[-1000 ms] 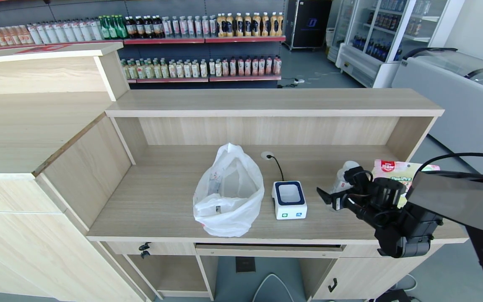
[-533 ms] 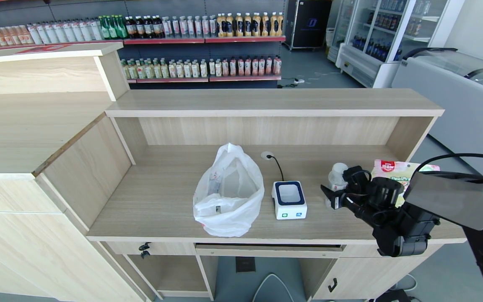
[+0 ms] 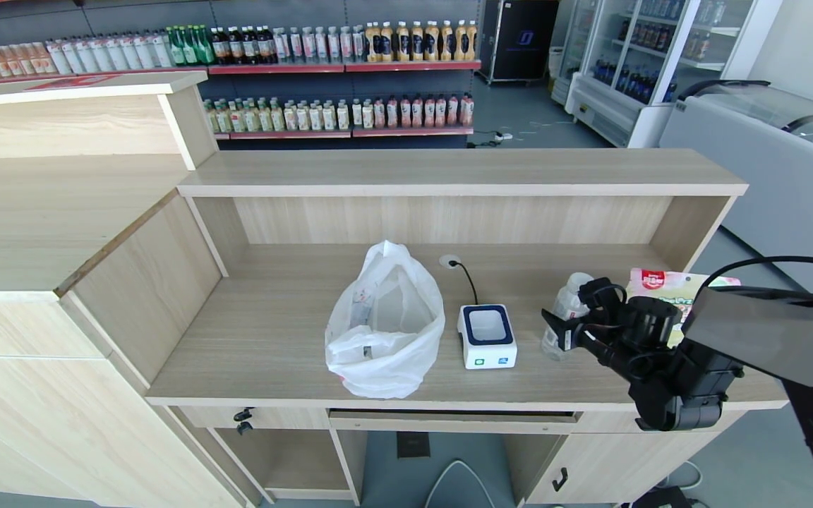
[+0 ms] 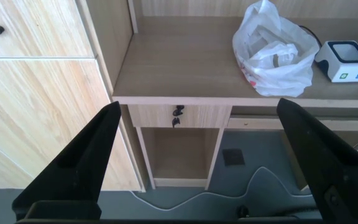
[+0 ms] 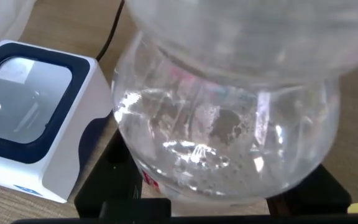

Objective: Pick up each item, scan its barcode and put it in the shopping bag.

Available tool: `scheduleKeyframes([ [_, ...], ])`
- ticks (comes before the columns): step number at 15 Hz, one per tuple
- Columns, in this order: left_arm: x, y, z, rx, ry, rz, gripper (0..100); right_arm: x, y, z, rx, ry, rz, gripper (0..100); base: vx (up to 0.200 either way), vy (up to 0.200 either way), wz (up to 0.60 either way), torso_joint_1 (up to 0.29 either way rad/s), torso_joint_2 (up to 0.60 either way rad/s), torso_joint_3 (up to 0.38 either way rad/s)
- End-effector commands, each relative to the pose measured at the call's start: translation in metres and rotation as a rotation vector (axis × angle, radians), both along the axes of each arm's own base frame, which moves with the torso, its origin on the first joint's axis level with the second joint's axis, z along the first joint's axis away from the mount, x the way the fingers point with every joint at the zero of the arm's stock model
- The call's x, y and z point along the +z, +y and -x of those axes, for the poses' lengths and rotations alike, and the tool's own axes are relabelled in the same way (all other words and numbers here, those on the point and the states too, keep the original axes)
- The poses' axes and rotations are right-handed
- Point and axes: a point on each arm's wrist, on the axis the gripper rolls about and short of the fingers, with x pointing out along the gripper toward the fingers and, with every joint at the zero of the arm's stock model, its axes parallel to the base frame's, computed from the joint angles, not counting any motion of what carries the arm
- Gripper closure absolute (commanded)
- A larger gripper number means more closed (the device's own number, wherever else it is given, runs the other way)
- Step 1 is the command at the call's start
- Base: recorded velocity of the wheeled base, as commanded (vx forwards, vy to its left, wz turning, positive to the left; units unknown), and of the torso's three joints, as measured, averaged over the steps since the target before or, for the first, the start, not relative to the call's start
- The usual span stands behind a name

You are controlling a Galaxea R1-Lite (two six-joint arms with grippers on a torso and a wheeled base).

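Observation:
My right gripper (image 3: 560, 334) is shut on a clear plastic bottle (image 3: 564, 311), which leans over the counter just right of the scanner. In the right wrist view the bottle (image 5: 229, 124) sits between the black fingers (image 5: 120, 190), close beside the white and blue scanner (image 5: 30, 118). The scanner (image 3: 488, 336) stands mid-counter with its cable running back. A white shopping bag (image 3: 385, 321) stands open to its left. My left gripper (image 4: 199, 107) hangs open higher than the counter top, nothing between its fingers; the bag (image 4: 272, 46) lies ahead of it.
A green and pink snack pouch (image 3: 669, 289) lies behind my right arm at the counter's right end. A raised shelf (image 3: 463, 173) overhangs the back of the counter (image 3: 265, 339). A tall cabinet side (image 3: 145, 282) walls the left. A drawer with a key (image 4: 178, 115) sits under the front edge.
The bottle in my right gripper stood behind the open fingers before and is now gripped, leaning with its base low, nearer the scanner. The bag, the scanner and the pouch have stayed put.

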Motion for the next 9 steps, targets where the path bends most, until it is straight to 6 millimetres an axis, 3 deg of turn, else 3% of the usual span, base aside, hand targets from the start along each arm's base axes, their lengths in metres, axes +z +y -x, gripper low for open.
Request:
scheduleKeyframes([
  [1, 0.0, 0.0, 0.0, 0.0, -0.001, 0.0, 0, 0.002, -0.001, 0.001, -0.002, -0.004, -0.001, 100, 0.0, 0.0, 0.0, 0.0, 0.0, 0.0],
  [3, 0.0, 0.0, 0.0, 0.0, -0.001, 0.0, 0, 0.006, -0.001, 0.002, -0.002, -0.01, -0.002, 100, 0.0, 0.0, 0.0, 0.0, 0.0, 0.0],
  [4, 0.0, 0.0, 0.0, 0.0, -0.001, 0.0, 0, 0.025, 0.0, 0.003, -0.001, -0.039, -0.039, 100, 0.0, 0.0, 0.0, 0.0, 0.0, 0.0],
  [6, 0.0, 0.0, 0.0, 0.0, -0.001, 0.0, 0, 0.076, 0.003, 0.009, 0.005, -0.044, -0.139, 100, 0.0, 0.0, 0.0, 0.0, 0.0, 0.0],
  [9, 0.0, 0.0, 0.0, 0.0, -0.001, 0.0, 0, 0.166, 0.001, 0.042, 0.071, 0.02, -0.338, 100, 0.0, 0.0, 0.0, 0.0, 0.0, 0.0],
])
